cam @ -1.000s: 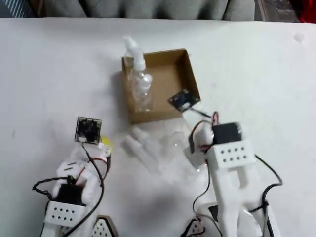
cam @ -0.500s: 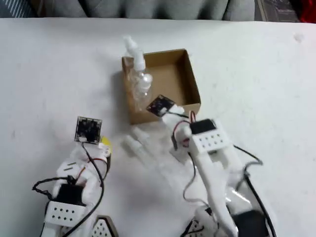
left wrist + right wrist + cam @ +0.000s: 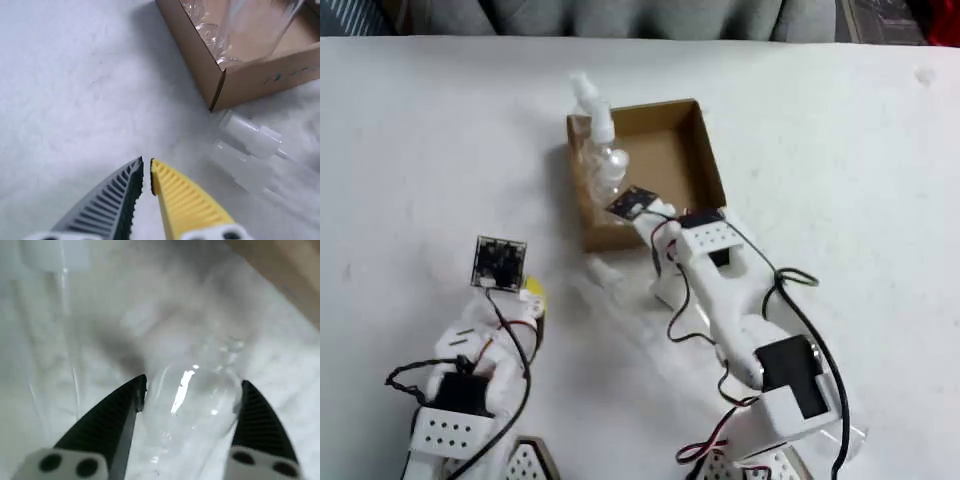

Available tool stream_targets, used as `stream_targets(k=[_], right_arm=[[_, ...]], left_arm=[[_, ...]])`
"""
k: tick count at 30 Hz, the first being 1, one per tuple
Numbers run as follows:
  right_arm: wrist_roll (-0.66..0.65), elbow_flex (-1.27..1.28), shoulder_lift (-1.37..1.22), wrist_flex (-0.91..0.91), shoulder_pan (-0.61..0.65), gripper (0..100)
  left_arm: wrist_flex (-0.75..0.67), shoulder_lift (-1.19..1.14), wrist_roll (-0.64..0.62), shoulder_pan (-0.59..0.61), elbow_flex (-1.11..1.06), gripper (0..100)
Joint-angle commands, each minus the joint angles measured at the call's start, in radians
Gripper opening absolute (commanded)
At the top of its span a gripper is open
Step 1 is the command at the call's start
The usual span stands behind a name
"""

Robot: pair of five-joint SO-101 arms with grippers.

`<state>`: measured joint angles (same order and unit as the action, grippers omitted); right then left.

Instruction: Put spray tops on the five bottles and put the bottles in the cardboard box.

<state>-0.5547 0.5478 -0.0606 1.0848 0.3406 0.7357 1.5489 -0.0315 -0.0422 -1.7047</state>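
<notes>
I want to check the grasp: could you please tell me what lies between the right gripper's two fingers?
A clear bottle lies on the white table between the fingers of the open right gripper, as the right wrist view shows.

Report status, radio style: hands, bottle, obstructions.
Left hand shut, above table. Right hand open, straddling a lying bottle by the box. Capped bottles in box. Loose spray tops alongside.

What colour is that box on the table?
The box is brown, clearest in the high view.
</notes>
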Motion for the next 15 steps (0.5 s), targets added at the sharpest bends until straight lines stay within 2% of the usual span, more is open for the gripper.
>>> stream_targets(k=[1, 3, 11, 15], right_arm=[[0.061, -0.06, 0.013, -0.001, -0.045, 7.2], [0.127, -0.075, 0.021, -0.002, -0.082, 0.7], [0.284, -0.075, 0.064, -0.007, -0.208, 1.6], [0.333, -0.058, 0.041, -0.079, -0.251, 1.6]], left_arm=[[-0.005, 0.022, -0.002, 0.008, 0.005, 2], [-0.006, 0.022, -0.002, 0.008, 0.005, 2], [-0.006, 0.022, -0.002, 0.007, 0.005, 2], [0.002, 0.022, -0.011, -0.001, 0.009, 2]])
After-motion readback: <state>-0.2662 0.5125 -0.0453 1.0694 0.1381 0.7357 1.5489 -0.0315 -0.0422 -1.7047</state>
